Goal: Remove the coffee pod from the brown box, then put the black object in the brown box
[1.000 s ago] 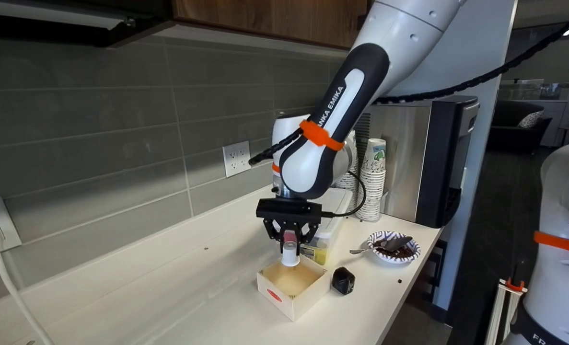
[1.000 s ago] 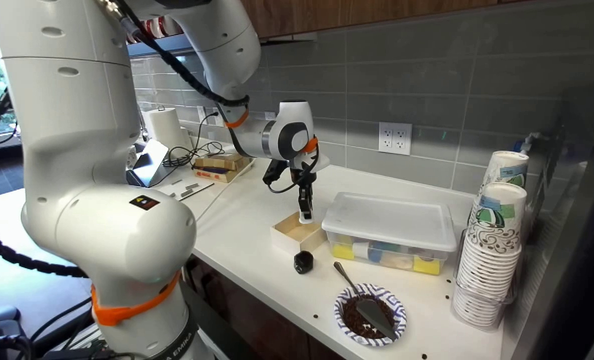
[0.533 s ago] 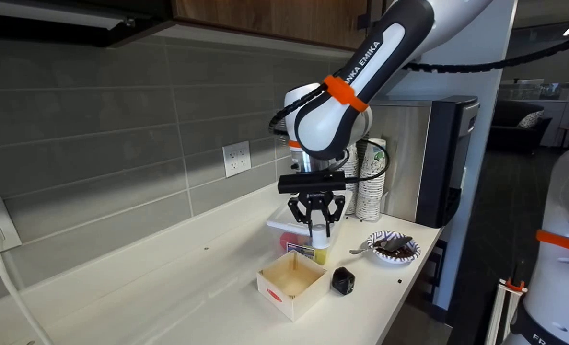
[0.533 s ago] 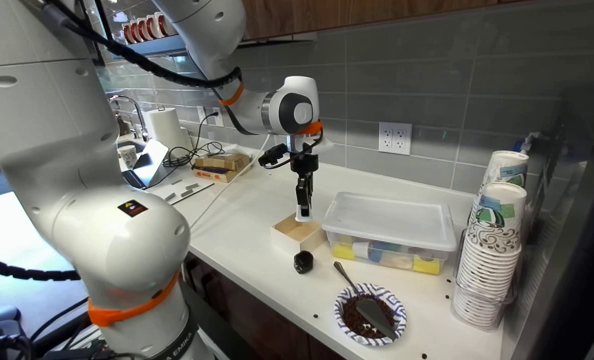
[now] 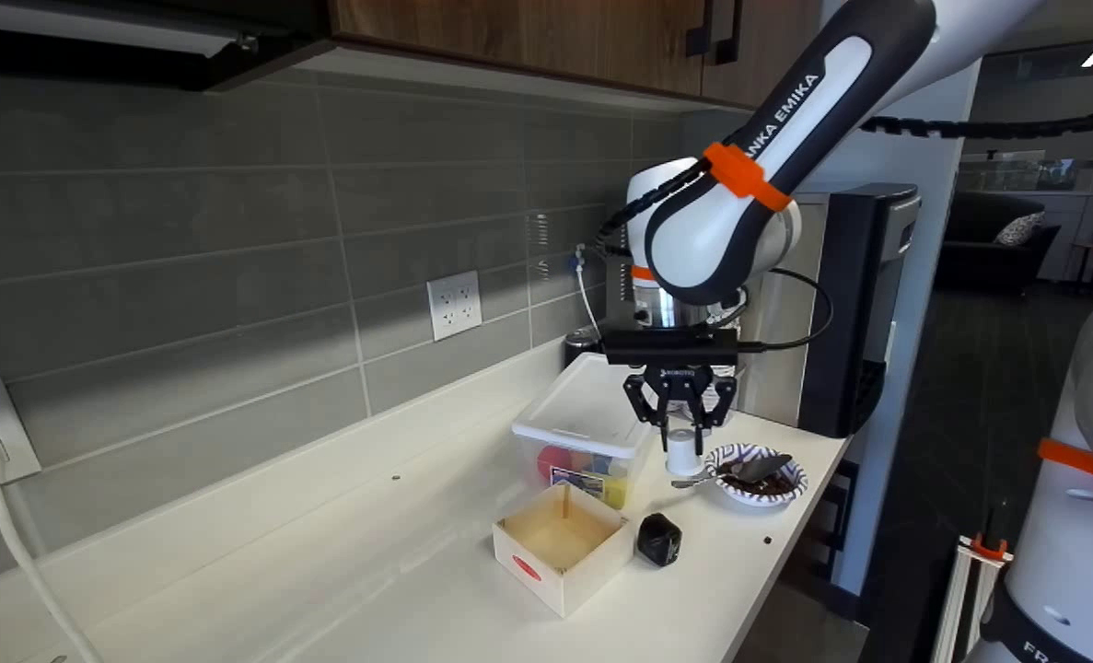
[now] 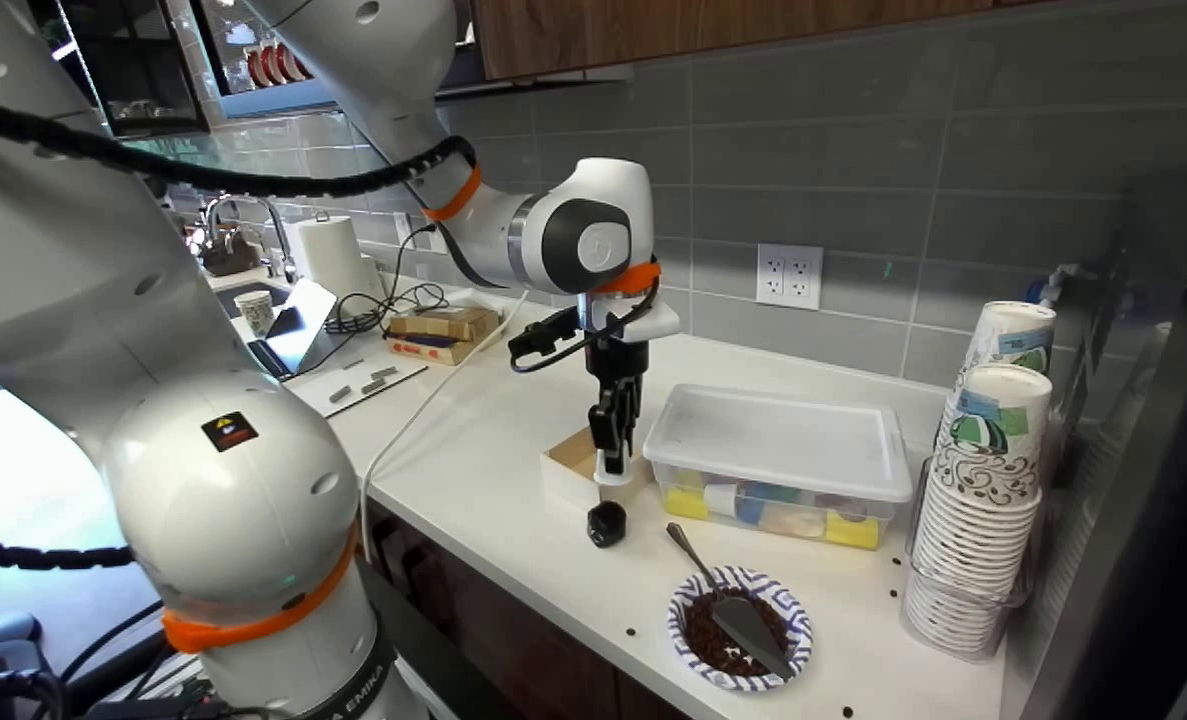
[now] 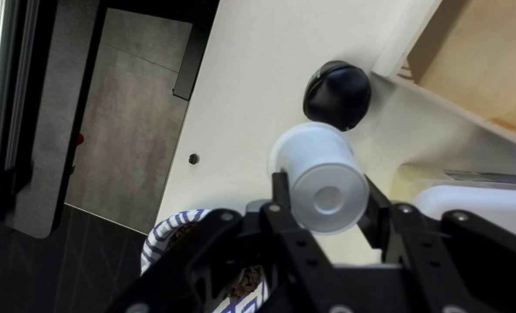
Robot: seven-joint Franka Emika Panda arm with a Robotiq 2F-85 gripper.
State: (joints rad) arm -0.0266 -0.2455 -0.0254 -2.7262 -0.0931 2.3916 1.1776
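Note:
My gripper (image 5: 683, 440) is shut on the coffee pod (image 5: 683, 458), a small whitish capsule, held above the counter outside the box. In the wrist view the pod (image 7: 327, 195) sits between the two fingers. It also shows below the fingers in an exterior view (image 6: 612, 474). The brown box (image 5: 594, 578) stands low and open on the counter, and its visible inside is bare. It is partly behind the gripper in an exterior view (image 6: 565, 472), and partly in the wrist view (image 7: 486, 56). The black object (image 5: 659, 540) lies on the counter beside the box, also in the wrist view (image 7: 338, 95).
A clear tub with a white lid (image 6: 778, 440) stands behind the box. A patterned bowl (image 6: 691, 658) holds dark beans and a scoop near the counter's front edge. Stacked paper cups (image 6: 973, 540) stand at the far end. A few loose beans lie on the counter (image 5: 454, 589).
My gripper has lifted the coffee pod up from over the box and carried it away, past the tub's corner toward the bowl. The box and black object have not moved.

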